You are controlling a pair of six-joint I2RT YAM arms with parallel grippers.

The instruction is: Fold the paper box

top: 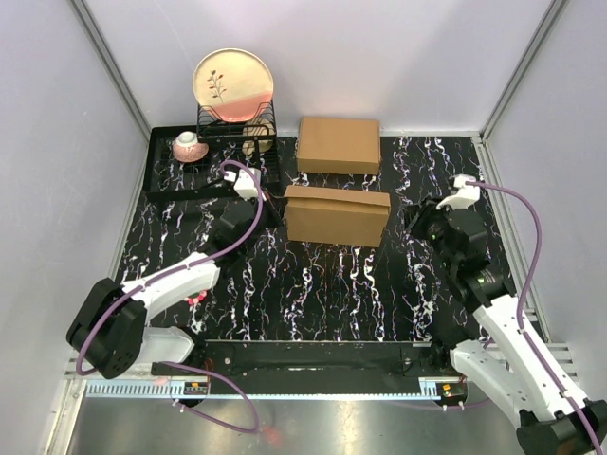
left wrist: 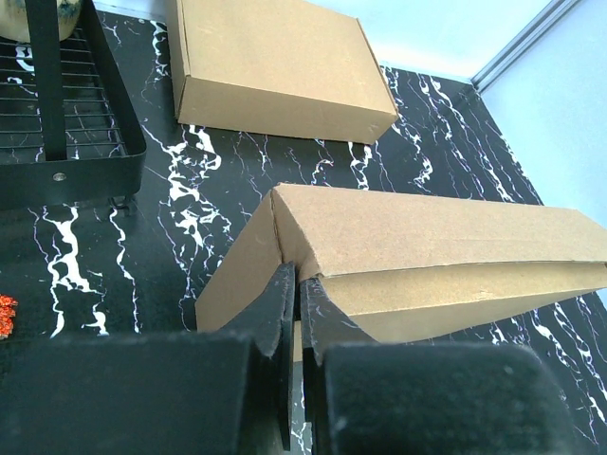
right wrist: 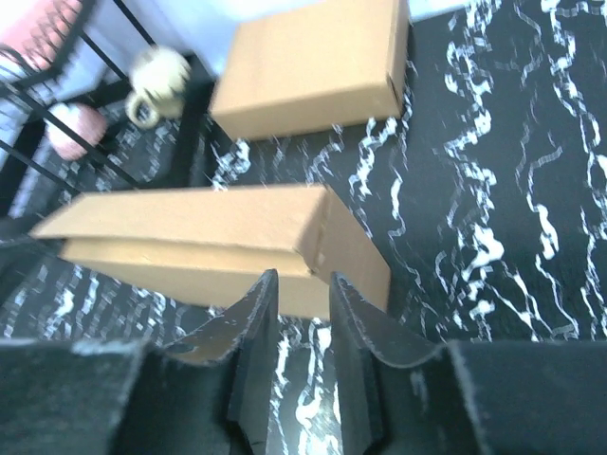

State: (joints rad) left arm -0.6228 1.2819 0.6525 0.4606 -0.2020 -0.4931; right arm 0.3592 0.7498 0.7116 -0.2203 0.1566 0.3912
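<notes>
The paper box [top: 337, 216] lies in the middle of the table as a shallow brown cardboard mailer, its lid [left wrist: 427, 232] slightly raised along the front. My left gripper [left wrist: 296, 284] is shut, its tips right at the box's left near corner; I cannot tell whether any cardboard is pinched. In the top view the left gripper [top: 271, 207] sits against the box's left end. My right gripper [right wrist: 303, 280] stands partly open with nothing between its fingers, just short of the paper box's [right wrist: 190, 223] right end. From above, the right gripper [top: 414, 220] is a little right of the box.
A second, neatly closed brown box [top: 339, 144] lies behind the paper box. At the back left stands a black dish rack [top: 204, 161] with an upright plate [top: 233, 83] and a pink cup [top: 189, 145]. White walls enclose the table on three sides.
</notes>
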